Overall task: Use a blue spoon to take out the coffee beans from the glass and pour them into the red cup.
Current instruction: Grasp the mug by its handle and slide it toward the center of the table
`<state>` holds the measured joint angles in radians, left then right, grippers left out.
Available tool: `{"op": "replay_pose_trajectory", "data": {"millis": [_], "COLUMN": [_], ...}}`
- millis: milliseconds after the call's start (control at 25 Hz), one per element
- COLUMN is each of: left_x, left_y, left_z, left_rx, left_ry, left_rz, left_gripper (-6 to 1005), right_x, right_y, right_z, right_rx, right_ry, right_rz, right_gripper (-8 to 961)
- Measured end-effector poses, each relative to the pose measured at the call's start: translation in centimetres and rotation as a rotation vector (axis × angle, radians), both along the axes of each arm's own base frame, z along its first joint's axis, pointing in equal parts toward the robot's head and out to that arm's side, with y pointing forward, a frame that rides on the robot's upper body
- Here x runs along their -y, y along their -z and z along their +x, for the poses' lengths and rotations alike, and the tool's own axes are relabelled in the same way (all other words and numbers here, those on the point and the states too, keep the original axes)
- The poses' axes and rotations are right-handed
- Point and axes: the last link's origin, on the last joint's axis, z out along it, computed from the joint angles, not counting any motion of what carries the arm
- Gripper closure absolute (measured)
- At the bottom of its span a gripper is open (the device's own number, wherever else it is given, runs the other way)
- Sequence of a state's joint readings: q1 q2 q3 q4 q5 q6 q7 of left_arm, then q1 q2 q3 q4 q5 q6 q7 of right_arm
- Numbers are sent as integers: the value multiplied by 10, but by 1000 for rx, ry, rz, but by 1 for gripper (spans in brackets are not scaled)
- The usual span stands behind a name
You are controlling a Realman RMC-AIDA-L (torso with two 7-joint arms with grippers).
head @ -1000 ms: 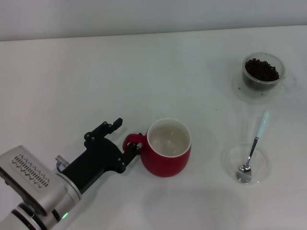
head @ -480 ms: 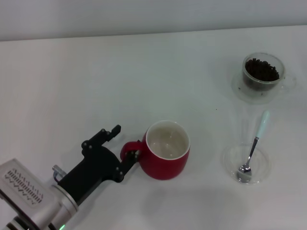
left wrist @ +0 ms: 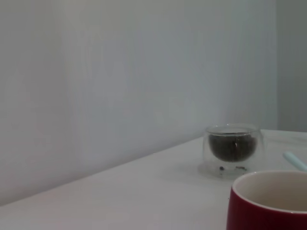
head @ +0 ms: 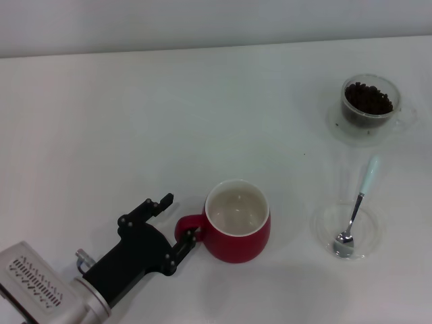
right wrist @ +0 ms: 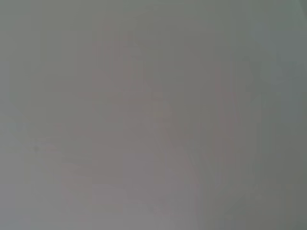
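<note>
The red cup (head: pixel 237 236) stands upright at the front centre of the white table, its white inside showing no beans. My left gripper (head: pixel 179 217) is open beside its loop handle, with one finger (head: pixel 192 236) against the handle. The glass (head: pixel 369 101) holding coffee beans (head: pixel 368 98) stands at the far right. The blue spoon (head: pixel 358 202) lies with its bowl in a flat clear dish (head: pixel 322 226), handle pointing away. In the left wrist view the red cup's rim (left wrist: pixel 268 206), the glass (left wrist: pixel 233 146) and the spoon's handle tip (left wrist: pixel 295 160) show. The right gripper is out of view.
The glass stands directly on the table. The table's far edge meets a pale wall (head: pixel 202 20). The right wrist view shows only a blank grey surface.
My left gripper has drawn back toward the front edge, and the red cup has shifted toward the front with it. The glass and spoon have not moved.
</note>
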<state>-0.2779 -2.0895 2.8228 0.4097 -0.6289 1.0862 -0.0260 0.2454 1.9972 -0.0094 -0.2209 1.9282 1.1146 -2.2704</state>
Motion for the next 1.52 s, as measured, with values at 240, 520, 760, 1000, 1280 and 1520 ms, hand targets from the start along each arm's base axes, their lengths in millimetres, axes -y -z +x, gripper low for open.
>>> {"op": "replay_pose_trajectory", "data": {"millis": [240,520,760,1000,1280,1520], "left_x": [2,6,8,14,23,32], "left_y": [2,5,6,6,2,-5], "left_z": [-2,0,4,4,5,-1], "left_rx": [-10,-15,-12,-3,28,60], "left_ry": [-5,11,39,42,41,6], "left_rz": [-9,-29,-42,-35,3,42], "left_gripper": [420,421,421,420,420,421], "right_x": [0,4,6,7,2,-2], "right_y": [0,-1,-1,-3,-7,-13], "right_z": [0,2,3,4,2,0], "right_rx": [0,3,13,17,27,50], "right_ry": [-1,9,13,16,4,-4], "right_rz": [0,1,-3,0,1,5], "right_gripper": [96,96,96,95,96,96]}}
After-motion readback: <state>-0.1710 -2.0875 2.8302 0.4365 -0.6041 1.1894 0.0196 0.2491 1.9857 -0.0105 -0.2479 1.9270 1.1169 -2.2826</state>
